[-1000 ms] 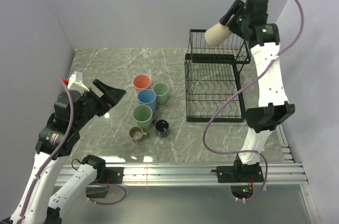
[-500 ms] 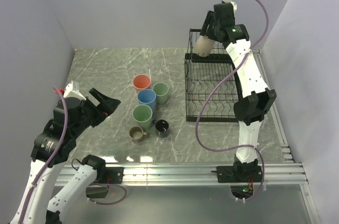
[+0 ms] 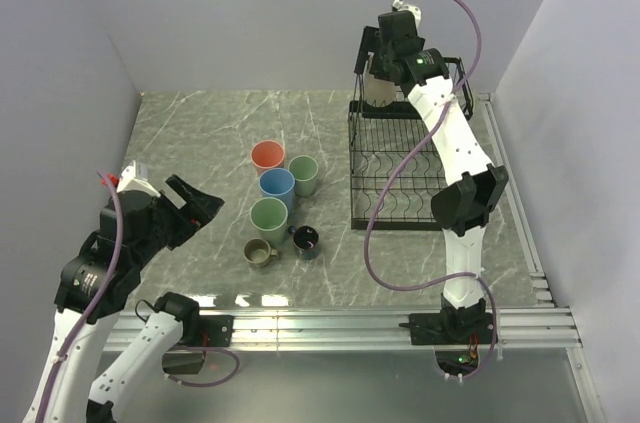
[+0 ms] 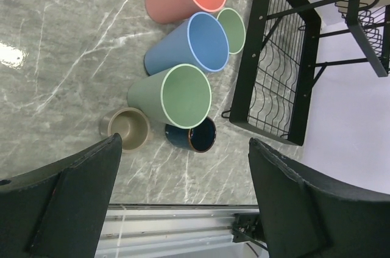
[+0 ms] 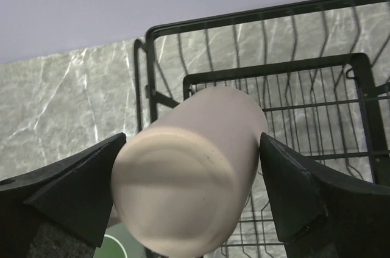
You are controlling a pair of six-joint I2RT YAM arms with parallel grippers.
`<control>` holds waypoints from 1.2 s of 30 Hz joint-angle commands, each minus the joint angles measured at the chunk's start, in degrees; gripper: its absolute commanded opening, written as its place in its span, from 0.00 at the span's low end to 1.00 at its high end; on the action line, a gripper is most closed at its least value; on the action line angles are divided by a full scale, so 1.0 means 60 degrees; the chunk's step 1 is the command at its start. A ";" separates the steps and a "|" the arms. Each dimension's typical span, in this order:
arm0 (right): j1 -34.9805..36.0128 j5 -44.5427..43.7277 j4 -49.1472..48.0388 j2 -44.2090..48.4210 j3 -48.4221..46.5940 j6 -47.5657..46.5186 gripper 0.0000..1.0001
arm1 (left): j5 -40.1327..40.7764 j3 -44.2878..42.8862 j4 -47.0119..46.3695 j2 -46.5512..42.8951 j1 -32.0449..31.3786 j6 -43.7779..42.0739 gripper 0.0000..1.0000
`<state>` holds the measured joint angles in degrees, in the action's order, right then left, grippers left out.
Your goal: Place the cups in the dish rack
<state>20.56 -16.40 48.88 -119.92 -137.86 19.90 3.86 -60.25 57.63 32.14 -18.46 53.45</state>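
My right gripper is opening to let go of the beige tumbler, which is tilted, bottom toward the camera, over the upper tier at the back left of the black wire dish rack. In the right wrist view the tumbler fills the gap between my fingers, with the rack below. On the table stand the salmon, blue and two pale green tumblers, the olive-tan mug and the navy mug. My left gripper is open and empty, left of the cups.
In the left wrist view the cups cluster lies ahead of my open left gripper, with the rack to their right. The aluminium rail runs along the near table edge. Grey walls close in the back and sides.
My right arm has swung left and down with the beige tumbler, from above the rack's back right to its back left upper tier. My left arm has drawn back a little toward the near left.
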 commanded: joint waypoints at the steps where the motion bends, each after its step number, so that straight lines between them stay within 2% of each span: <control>1: 0.0046 -0.0078 -0.0149 0.0254 -0.0328 -0.0021 0.96 | -0.0115 -0.0198 -0.0112 0.0093 0.0029 -0.0280 0.91; 15: 0.0017 -0.1074 0.0100 0.2756 0.0124 -0.0139 1.00 | -0.0555 0.0080 -0.0786 0.0415 0.0029 -0.0617 0.91; 19: 0.0060 -0.0461 0.0041 0.3798 0.0857 0.0432 1.00 | -0.0745 0.0197 -0.0874 0.0546 0.0029 -0.0807 0.91; 22: 0.0075 0.0257 0.0086 0.4720 0.1690 0.1222 1.00 | -0.0949 0.0577 -0.1064 0.0809 0.0029 -0.1099 0.87; 29: 0.0646 0.0669 -0.0369 0.7516 0.5582 0.2043 1.00 | -0.1127 0.2144 -0.1941 0.2053 0.0029 -0.1613 0.85; 36: 0.0719 0.0479 0.0070 0.9408 0.7902 0.2440 1.00 | -0.1097 0.1927 -0.2968 0.3680 0.0015 -0.2418 0.85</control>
<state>24.62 -12.62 48.97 -68.01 -93.21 32.49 -1.93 -46.87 45.17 51.90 -18.46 42.83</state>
